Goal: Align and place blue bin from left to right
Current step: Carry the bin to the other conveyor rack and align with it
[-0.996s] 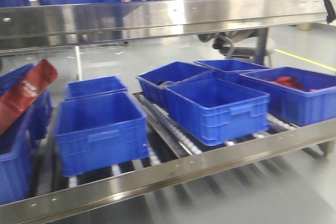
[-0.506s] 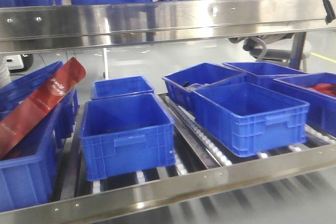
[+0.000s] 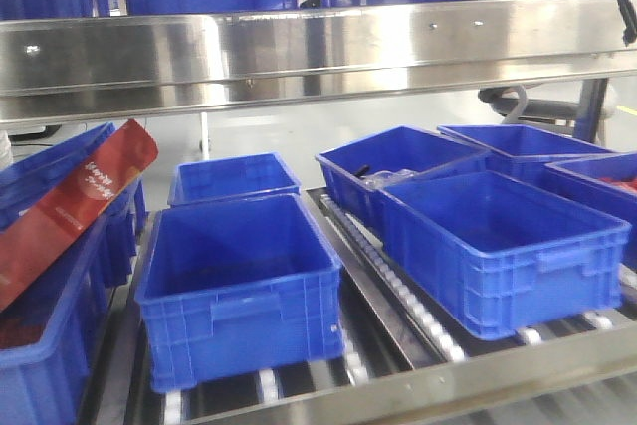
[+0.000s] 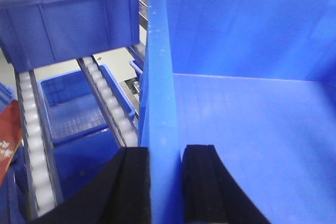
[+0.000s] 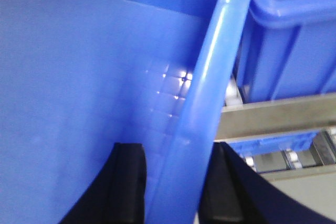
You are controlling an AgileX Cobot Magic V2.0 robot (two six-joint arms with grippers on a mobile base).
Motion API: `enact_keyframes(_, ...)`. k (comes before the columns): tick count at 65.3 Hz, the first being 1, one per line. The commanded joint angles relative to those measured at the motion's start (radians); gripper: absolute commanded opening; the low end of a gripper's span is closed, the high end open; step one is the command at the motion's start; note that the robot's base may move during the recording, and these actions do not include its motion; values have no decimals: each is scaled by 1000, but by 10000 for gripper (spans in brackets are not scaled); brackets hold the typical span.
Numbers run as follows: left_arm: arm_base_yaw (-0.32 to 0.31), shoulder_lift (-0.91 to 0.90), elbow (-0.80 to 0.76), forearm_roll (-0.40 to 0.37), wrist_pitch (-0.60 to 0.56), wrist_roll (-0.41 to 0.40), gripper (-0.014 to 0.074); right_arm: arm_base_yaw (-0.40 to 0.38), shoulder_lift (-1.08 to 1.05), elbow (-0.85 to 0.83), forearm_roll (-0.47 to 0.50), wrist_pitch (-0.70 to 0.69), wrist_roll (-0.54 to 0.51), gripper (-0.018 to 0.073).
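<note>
The blue bin (image 4: 252,129) fills both wrist views, light blue and empty, with its smooth floor showing. In the left wrist view my left gripper (image 4: 165,182) is shut on the bin's left wall, one black pad outside and one inside. In the right wrist view my right gripper (image 5: 178,182) is shut on the thick rim of the blue bin (image 5: 207,93), which runs up between the pads. In the front view neither the grippers nor this bin can be seen.
A steel rack beam (image 3: 318,47) crosses the front view. Below it darker blue bins (image 3: 239,296) (image 3: 503,246) sit on roller lanes (image 3: 398,286). A red package (image 3: 75,201) leans in the leftmost bin. More dark bins (image 4: 68,19) and a steel rail (image 5: 273,114) lie close beside the held bin.
The front view has shifted: the rack and its bins look nearer and have slid to the right in the frame, and the upper beam sits lower.
</note>
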Motion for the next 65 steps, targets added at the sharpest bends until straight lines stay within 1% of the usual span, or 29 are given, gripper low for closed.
enact_keyframes(1, -11, -31, -19, -10, -252, 1, -111, 6, -21, -19, 23, -76, -1, -68)
enact_keyframes(65, -11, -31, -19, -10, -252, 1, -111, 6, -21, -19, 23, -76, -1, -68)
